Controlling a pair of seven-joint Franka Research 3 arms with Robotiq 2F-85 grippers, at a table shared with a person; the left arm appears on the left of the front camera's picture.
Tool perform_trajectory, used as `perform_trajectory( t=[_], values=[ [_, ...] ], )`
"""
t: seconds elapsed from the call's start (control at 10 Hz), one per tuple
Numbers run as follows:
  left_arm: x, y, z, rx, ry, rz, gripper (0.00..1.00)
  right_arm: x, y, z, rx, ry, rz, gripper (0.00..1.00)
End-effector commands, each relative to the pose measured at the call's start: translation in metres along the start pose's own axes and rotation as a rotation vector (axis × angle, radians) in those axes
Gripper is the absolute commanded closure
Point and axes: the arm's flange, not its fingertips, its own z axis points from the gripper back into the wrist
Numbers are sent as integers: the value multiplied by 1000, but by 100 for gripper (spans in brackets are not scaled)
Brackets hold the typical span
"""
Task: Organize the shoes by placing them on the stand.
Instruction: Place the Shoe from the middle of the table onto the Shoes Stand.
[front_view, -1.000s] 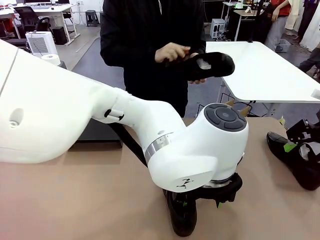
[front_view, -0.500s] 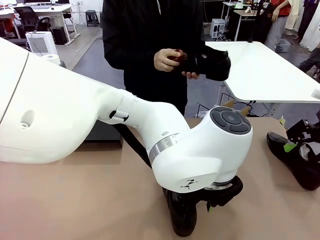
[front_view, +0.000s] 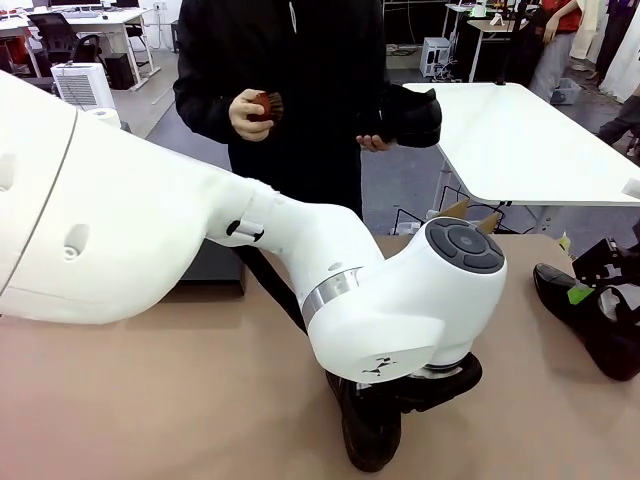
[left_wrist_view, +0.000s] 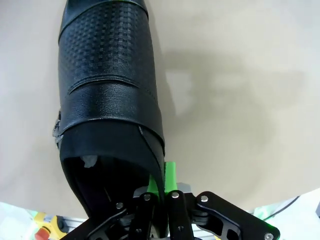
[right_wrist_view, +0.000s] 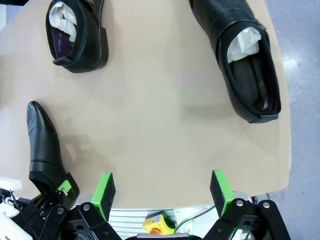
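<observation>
A black shoe (left_wrist_view: 107, 95) lies on the tan table, and my left gripper (left_wrist_view: 161, 184) is shut on the side wall of its opening near the heel. The same shoe (front_view: 370, 432) shows under my left wrist at the table's near edge. My right gripper (right_wrist_view: 162, 192) hangs open over the table edge, with nothing between its green pads (right_wrist_view: 105, 191). Two more shoes (right_wrist_view: 77, 30) (right_wrist_view: 242, 55) with white paper stuffing lie ahead of it. The person holds another shoe (front_view: 408, 118) in one hand. A sliver of the black stand (front_view: 205, 272) shows behind my left arm.
The person stands at the far side with a small reddish-brown brush (front_view: 264, 104) in the other hand. A white table (front_view: 520, 150) stands behind at the right. My big left arm (front_view: 150, 230) spans the front view. A shoe (front_view: 585, 315) lies at the table's right end.
My left gripper has closed on the shoe's rim. The person has pulled the brush hand away from the held shoe and shifted to the left.
</observation>
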Motion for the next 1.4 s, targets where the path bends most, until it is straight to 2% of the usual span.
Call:
perform_trajectory(
  t=[0.0,0.2,0.5,0.7,1.0,1.1,1.2,1.3],
  values=[
    [1,-8,-8,23,-37,14,100,-1,0,1,3,2,8,0],
    [-3,-1,2,4,-33,-6,100,-1,0,1,3,2,8,0],
    [-24,42,65,14,-29,10,100,-1,0,1,3,2,8,0],
    [-34,91,113,-25,-78,43,100,-1,0,1,3,2,8,0],
    [-23,155,159,-135,-231,-67,100,-1,0,1,3,2,8,0],
    [-16,173,165,-124,-278,-70,100,-1,0,1,3,2,8,0],
    [-18,191,174,-49,-270,9,100,-1,0,1,3,2,8,0],
    [-20,151,169,-84,-239,-35,100,-1,0,1,3,2,8,0]
  ],
)
